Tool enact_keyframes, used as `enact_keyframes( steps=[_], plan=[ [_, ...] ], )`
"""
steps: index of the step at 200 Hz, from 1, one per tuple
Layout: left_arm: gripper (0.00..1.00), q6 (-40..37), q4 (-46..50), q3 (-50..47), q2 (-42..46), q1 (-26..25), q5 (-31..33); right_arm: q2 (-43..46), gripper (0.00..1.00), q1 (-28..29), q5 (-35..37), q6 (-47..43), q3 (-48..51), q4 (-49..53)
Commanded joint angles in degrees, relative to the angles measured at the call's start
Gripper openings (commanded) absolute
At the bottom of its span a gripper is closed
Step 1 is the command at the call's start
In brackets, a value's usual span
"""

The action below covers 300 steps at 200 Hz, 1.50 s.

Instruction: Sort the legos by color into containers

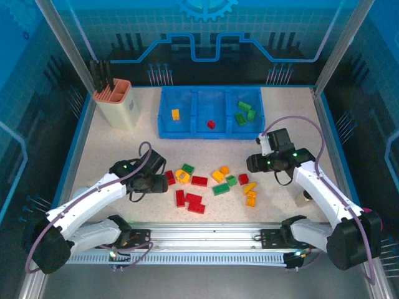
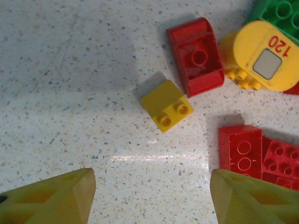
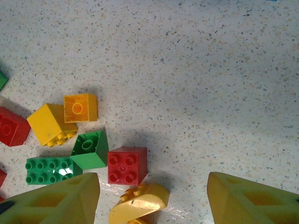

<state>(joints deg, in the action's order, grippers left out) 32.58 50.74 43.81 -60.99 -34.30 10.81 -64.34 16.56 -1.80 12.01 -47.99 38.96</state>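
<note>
The blue tray (image 1: pixel 209 132) at the back has three containers holding a yellow lego (image 1: pixel 176 114), a red one (image 1: pixel 211 124) and green ones (image 1: pixel 245 113). Loose legos (image 1: pixel 212 184) lie mid-table. My left gripper (image 1: pixel 161 179) (image 2: pixel 152 198) is open over bare table, just short of a small yellow brick (image 2: pixel 167 104), with a red brick (image 2: pixel 196 56) and a rounded yellow piece (image 2: pixel 264 56) beyond. My right gripper (image 1: pixel 252 164) (image 3: pixel 154 203) is open; a curved yellow brick (image 3: pixel 140 201) lies loose between its fingers, behind it a red square brick (image 3: pixel 127 165).
A beige cup with an orange rim (image 1: pixel 115 103) stands at the back left. Red bricks (image 2: pixel 254 151) lie by my left gripper's right finger (image 2: pixel 252 198). Green bricks (image 3: pixel 88 149) and yellow ones (image 3: pixel 49 123) sit left of the right gripper. A raised blue border (image 1: pixel 78 143) edges the table.
</note>
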Motion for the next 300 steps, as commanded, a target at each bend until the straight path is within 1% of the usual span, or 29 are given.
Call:
enact_keyframes(
  steps=[1,13,24,58,82,111,143,172,212,238,300],
  plan=[
    [0.69,-7.92,-3.44,-0.04,-0.73,-0.4,-1.75,-0.57,0.64,0.77,-0.24,-0.15,-0.62,0.23],
    [0.71,-9.59,-4.39,0.01,-1.58,-0.31,-0.87,-0.69,0.64,0.85,-0.33,-0.14,-0.45,-0.02],
    [0.71,-11.42,-7.01,-0.56,-2.16,-0.26,-2.25,-0.91,0.64,0.85,-0.31,-0.15,-0.44,-0.11],
    [0.71,-13.03,-9.96,-0.69,-7.36,-0.36,-1.9,-1.18,0.65,0.85,0.0,-0.13,-0.51,-0.3],
    [0.71,-12.81,-10.68,-0.43,-11.59,-0.36,-0.92,-1.75,0.65,0.84,0.17,-0.32,-0.7,-0.35],
    [0.7,-10.24,-8.9,0.35,-16.54,-0.35,1.43,-2.2,0.66,0.8,0.44,-0.5,-0.49,-0.73],
    [0.7,-9.56,-8.21,1.25,-19.35,-0.37,2.01,-2.6,0.66,0.79,0.54,-0.5,0.35,-1.52],
    [0.7,-9.2,-8.61,1.95,-20.97,-0.26,1.62,-3.58,0.66,0.84,0.41,-0.58,0.53,-2.04],
    [0.69,-8.5,-11.92,2.53,-24.21,-0.27,-0.69,-4.21,0.66,0.85,0.17,-0.71,0.61,-2.67],
    [0.67,-7.61,-12.37,2.86,-26.74,-0.3,-1.11,-3.72,0.66,0.83,0.87,-1.1,0.87,-2.31],
    [0.53,-5.35,-12.73,1.91,-26.99,-0.28,0.02,-4.0,0.67,0.76,0.62,-0.98,1.68,-3.44]
  ],
)
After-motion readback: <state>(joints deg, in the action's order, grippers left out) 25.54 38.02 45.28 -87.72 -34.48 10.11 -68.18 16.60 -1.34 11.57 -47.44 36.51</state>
